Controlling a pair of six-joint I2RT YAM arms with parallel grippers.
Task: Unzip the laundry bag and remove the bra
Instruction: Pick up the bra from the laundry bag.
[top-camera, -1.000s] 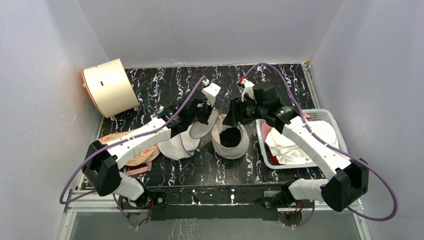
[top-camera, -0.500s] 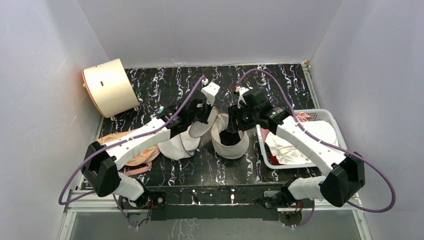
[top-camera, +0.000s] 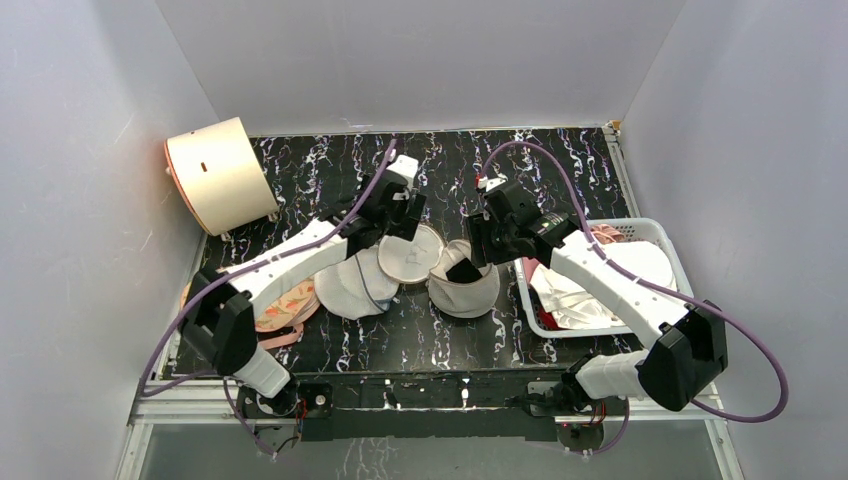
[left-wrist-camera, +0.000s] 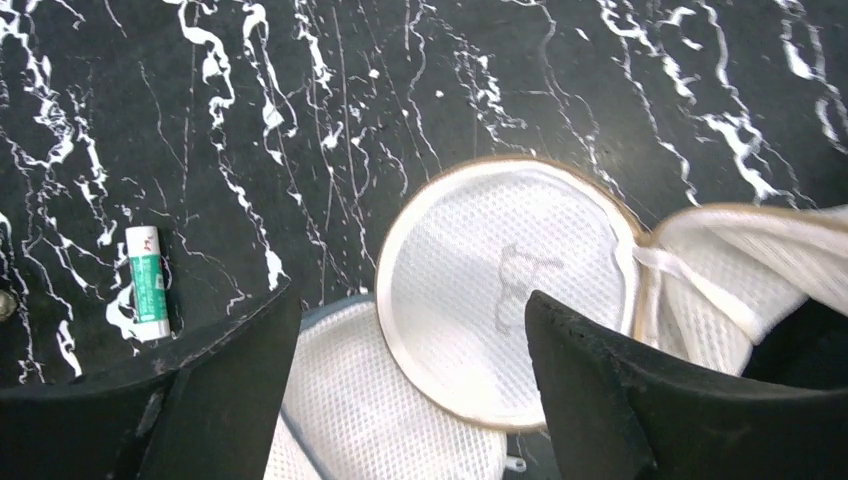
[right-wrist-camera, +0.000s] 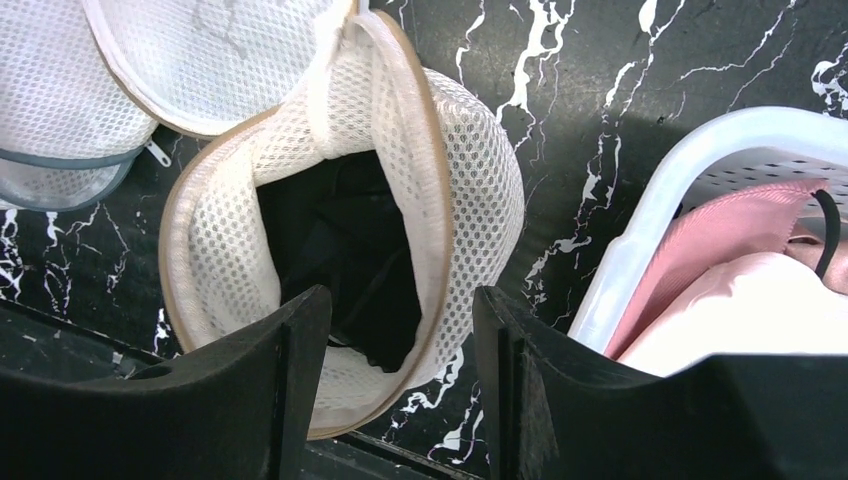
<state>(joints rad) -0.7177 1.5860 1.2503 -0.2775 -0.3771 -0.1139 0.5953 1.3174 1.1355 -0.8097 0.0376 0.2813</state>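
At the middle of the table (top-camera: 300, 170), the laundry bag (top-camera: 480, 295) is found unzipped, with its round lid (left-wrist-camera: 505, 290) folded out flat beside the mouth.

From this position, 3 risks can be judged. If the right gripper (right-wrist-camera: 395, 300) is closed too near the rim, mesh could be pinched together with the bra (right-wrist-camera: 340, 250), and the whole bag would be lifted rather than emptied. A strap or hook could be caught on the zip edge, so that the bag is dragged toward the basket (right-wrist-camera: 650, 190). Since nothing is pressed on the lid or the wall, the light bag could be tipped or slid once the bra is pulled.

The left gripper (left-wrist-camera: 410, 300) is held wide open above the lid, and nothing is caught between its fingers. The right gripper's jaws are parted over the bag's mouth, and nothing is seen to be gripped by them.

Inside the laundry bag only dark fabric is shown, which is taken to be the bra's black parts; the pale cups cannot be made out. A white mesh bag (left-wrist-camera: 360, 410) with a dark zip line is partly covered by the lid, and its contents cannot be told. Pink and white garments (right-wrist-camera: 720, 240) are held in the basket. A cream drum (top-camera: 215, 175) is laid on its side at the far left corner; what it holds is not shown.
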